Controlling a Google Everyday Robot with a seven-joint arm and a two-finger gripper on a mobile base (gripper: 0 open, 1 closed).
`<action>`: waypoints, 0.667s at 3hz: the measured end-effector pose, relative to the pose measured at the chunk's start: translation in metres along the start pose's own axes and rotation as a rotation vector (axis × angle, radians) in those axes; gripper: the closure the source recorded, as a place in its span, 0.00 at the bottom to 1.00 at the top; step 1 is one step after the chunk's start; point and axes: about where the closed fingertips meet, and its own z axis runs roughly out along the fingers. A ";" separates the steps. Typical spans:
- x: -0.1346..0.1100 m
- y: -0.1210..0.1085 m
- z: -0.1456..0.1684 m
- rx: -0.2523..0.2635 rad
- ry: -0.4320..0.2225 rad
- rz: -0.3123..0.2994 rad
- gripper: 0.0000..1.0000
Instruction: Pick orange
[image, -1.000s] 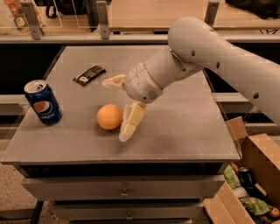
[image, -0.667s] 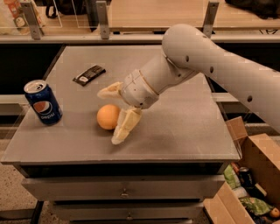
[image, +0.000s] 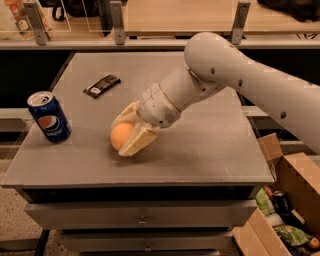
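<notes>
Gripper: sat low on the table, near the front, left of the middle.
Grip: closed in on the orange, with 2 fingers on it, 1 behind and 1 in front, both touching as far as could be seen.
Change: 1 second before, hung wide open beside the orange, fruit outside the fingers; since then slid left and wrapped round it.
Meaning: reach looked done and hold looked made; lift not yet done, fruit seemingly down on the table.
Orange place: between the 2 fingers, well right of the blue can, nearer the front than the flat black thing.
Orange look: round, smooth, pale orange, no marks; seen on the left side only, hidden on the right by the fingers.
Next, as a guess: a slow, straight lift, to keep the round fruit from rolling out.
</notes>
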 end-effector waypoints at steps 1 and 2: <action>-0.014 -0.006 -0.021 0.026 -0.010 0.001 0.86; -0.036 -0.014 -0.059 0.084 -0.030 -0.014 1.00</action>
